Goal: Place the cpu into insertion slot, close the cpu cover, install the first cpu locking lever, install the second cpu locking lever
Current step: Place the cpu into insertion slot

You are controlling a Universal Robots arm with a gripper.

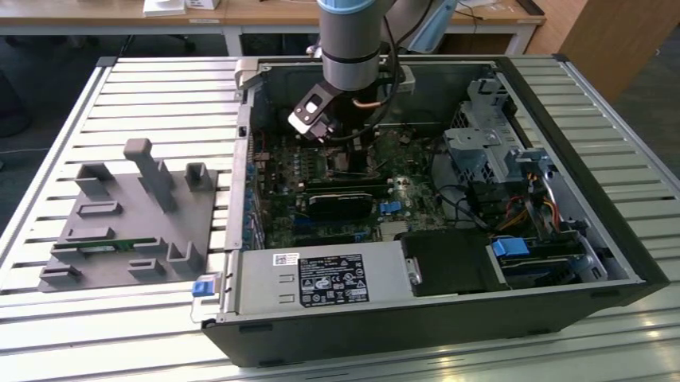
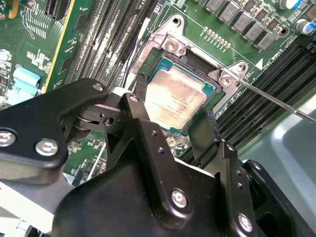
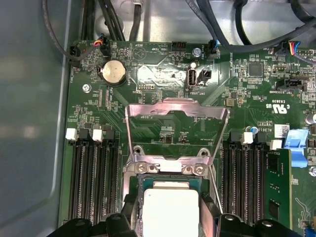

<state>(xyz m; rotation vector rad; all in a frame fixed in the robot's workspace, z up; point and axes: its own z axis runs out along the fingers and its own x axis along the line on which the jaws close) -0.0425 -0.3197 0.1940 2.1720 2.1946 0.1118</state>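
Note:
The cpu point(image 2: 175, 96), a pale metallic square on a green base, lies in the insertion slot point(image 2: 192, 61) on the green motherboard. My gripper point(image 2: 175, 106) straddles it, with one black finger point(image 2: 139, 91) beside each opposite edge, but it is open and not holding the cpu. In the first wrist view the cpu point(image 3: 170, 207) shows between the same fingers. The cpu cover point(image 3: 148, 111), a silvery frame with a large window, stands swung open beyond the slot. A thin locking lever point(image 2: 276, 101) sticks out unlatched beside the socket. In the exterior view the gripper point(image 1: 351, 159) reaches down into the open computer case.
Long black memory slots point(image 3: 94, 177) flank the socket on both sides. Cables point(image 3: 113, 19) hang along the case wall. The power supply point(image 1: 318, 278) and drive cage point(image 1: 489, 151) bound the case interior. A grey fixture block point(image 1: 127, 215) rests on the slatted table at the exterior view's left.

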